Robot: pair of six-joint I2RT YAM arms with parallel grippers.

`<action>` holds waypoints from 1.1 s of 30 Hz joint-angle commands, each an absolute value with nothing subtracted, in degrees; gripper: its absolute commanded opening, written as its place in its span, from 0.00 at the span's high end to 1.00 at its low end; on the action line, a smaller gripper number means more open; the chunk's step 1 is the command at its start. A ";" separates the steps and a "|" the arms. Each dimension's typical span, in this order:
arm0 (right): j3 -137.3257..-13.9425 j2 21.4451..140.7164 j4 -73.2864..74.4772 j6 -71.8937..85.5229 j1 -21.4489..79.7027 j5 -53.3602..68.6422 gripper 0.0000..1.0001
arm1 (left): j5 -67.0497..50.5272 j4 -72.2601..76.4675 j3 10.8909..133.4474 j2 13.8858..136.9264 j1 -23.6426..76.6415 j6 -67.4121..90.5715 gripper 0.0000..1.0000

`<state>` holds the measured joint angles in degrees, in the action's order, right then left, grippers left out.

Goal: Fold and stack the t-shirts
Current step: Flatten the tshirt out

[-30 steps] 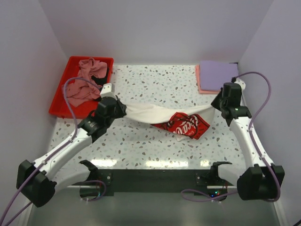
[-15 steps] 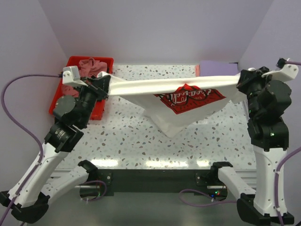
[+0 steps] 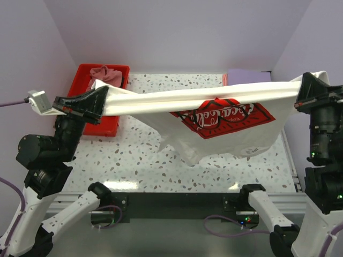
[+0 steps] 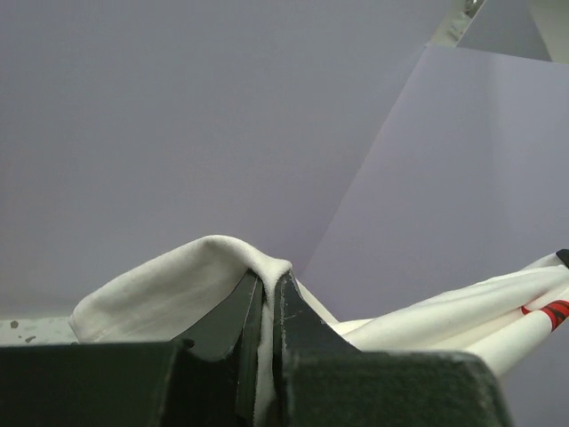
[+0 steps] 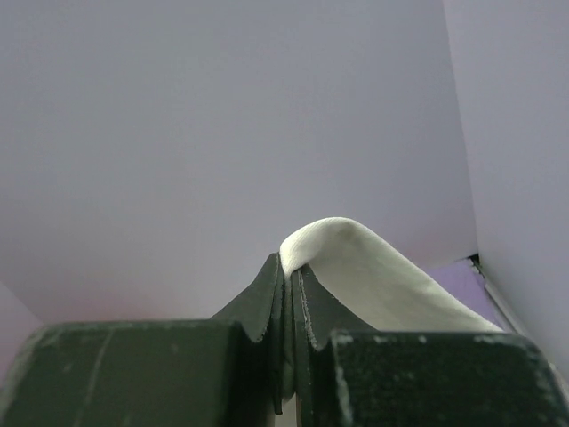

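Note:
The white t-shirt (image 3: 161, 99) with the red Coca-Cola print (image 3: 222, 116) hangs stretched in the air between my two grippers, its lower part drooping toward the table. My left gripper (image 3: 101, 97) is shut on the shirt's left end, high above the red tray; the cloth shows pinched between the jaws in the left wrist view (image 4: 213, 267). My right gripper (image 3: 304, 88) is shut on the right end, high at the far right; the cloth shows in the right wrist view (image 5: 356, 258). A folded lavender t-shirt (image 3: 246, 77) lies on a salmon-pink one at the back right, partly hidden.
The red tray (image 3: 86, 72) at the back left holds a crumpled dusty-pink t-shirt (image 3: 106, 73). The speckled table (image 3: 139, 155) lies below the hanging shirt. Lavender walls close in the back and both sides.
Both grippers have risen and moved apart with the white shirt, lifting it off the table. It has gone from a bunched strip to a wide, stretched span with the print facing up.

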<state>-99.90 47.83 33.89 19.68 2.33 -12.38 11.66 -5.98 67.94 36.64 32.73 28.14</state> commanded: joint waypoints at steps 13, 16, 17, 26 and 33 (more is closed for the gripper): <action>-103.37 71.34 28.83 10.38 1.76 -14.17 0.99 | 34.33 -11.49 67.33 51.04 32.26 33.12 1.00; -101.16 81.80 30.84 9.75 1.76 -11.43 0.96 | 38.76 -19.49 64.70 60.36 30.51 40.15 0.79; -100.29 84.52 32.07 9.67 1.76 -10.38 0.93 | 37.19 -20.90 64.25 62.82 29.37 41.21 0.65; -91.25 92.47 30.85 10.98 1.85 -8.97 0.01 | 24.17 -22.16 63.81 76.90 24.87 41.22 0.00; -80.26 86.06 28.31 16.08 2.54 -2.82 0.01 | 18.73 -15.65 61.52 78.83 24.87 39.03 0.00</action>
